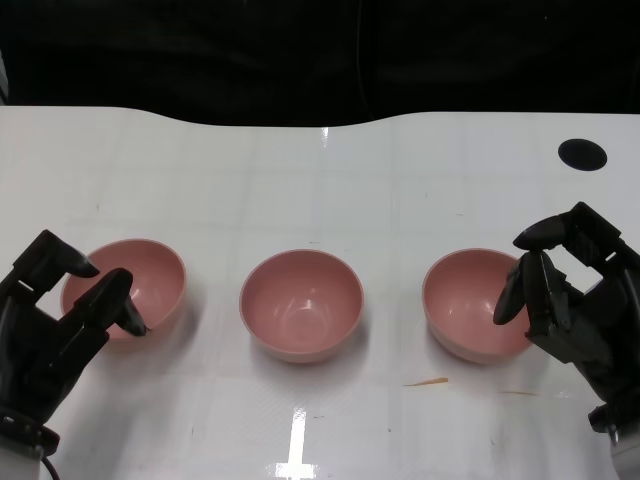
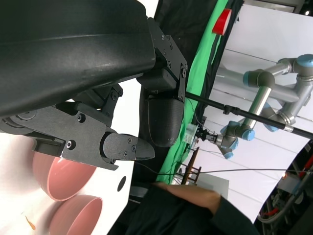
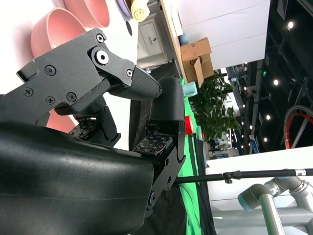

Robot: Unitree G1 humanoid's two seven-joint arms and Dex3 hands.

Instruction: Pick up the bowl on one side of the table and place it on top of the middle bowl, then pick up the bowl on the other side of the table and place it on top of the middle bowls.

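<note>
Three smooth pink round bowls sit in a row on the shiny white desk (image 1: 300,150). None is stacked yet, so the first pick-up looks like the step in hand. The left black hand (image 1: 55,320) has its fingers nearly shut, right by the left pink bowl (image 1: 140,280). The right black hand (image 1: 570,300) is nearly shut too, well above the right pink bowl (image 1: 465,305). Neither holds anything. Next, one hand must close on its bowl's rim, lift it, and carry it over the middle pink bowl (image 1: 300,303).
</note>
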